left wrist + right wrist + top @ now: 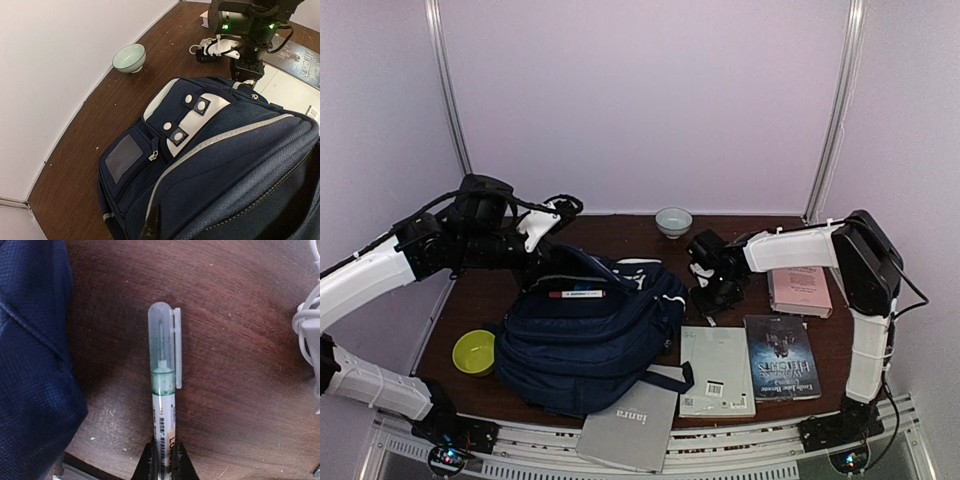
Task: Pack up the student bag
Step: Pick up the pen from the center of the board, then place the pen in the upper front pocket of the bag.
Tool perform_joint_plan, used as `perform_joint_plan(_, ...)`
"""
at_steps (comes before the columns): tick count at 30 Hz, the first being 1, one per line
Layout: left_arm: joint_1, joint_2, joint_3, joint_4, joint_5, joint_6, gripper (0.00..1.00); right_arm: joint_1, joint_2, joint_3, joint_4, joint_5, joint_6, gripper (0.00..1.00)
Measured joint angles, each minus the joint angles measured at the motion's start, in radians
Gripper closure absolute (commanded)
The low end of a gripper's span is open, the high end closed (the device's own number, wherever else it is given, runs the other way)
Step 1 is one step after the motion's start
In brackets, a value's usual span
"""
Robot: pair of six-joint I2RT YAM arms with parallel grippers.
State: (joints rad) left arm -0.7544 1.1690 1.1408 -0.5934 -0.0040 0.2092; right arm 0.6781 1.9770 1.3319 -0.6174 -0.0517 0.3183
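The student bag (590,335) is navy with white patches and lies in the middle of the table; it fills the left wrist view (215,150). A red-capped marker (575,294) lies in its open top. My left gripper (545,240) is at the bag's upper left edge. One dark finger (150,226) presses the fabric, which hides the other finger. My right gripper (706,293) is just right of the bag and low over the table. In its wrist view it (162,454) is shut on a green marker with a clear cap (164,385).
A green bowl (474,351) sits left of the bag and a pale bowl (672,221) at the back. A pink book (800,290), a dark book (780,357), a white book (716,370) and a grey notebook (630,428) lie right and in front. A white cable (307,330) lies near the marker.
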Motion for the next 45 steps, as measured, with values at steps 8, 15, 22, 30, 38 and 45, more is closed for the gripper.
perform_joint_plan(8, 0.0, 0.0, 0.0, 0.0, 0.0, 0.0, 1.0, 0.003, -0.088, 0.012, -0.032, -0.019, -0.023, 1.0)
perform_joint_plan(15, 0.0, 0.0, 0.0, 0.0, -0.004, 0.0, 1.0, 0.071, -0.409, 0.009, 0.076, -0.021, -0.063, 1.0)
perform_joint_plan(22, 0.0, 0.0, 0.0, 0.0, -0.003, 0.0, 1.0, 0.383, -0.593, -0.067, 0.401, -0.101, -0.252, 1.0)
perform_joint_plan(30, 0.0, 0.0, 0.0, 0.0, 0.004, 0.0, 1.0, 0.638, -0.352, 0.113, 0.412, 0.01, -0.669, 1.0)
perform_joint_plan(38, 0.0, 0.0, 0.0, -0.002, 0.019, 0.0, 1.0, 0.657, -0.192, 0.226, 0.301, 0.33, -0.975, 0.97)
perform_joint_plan(45, 0.0, 0.0, 0.0, 0.0, 0.02, 0.0, 1.0, 0.655, -0.148, 0.253, 0.262, 0.47, -1.056, 0.38)
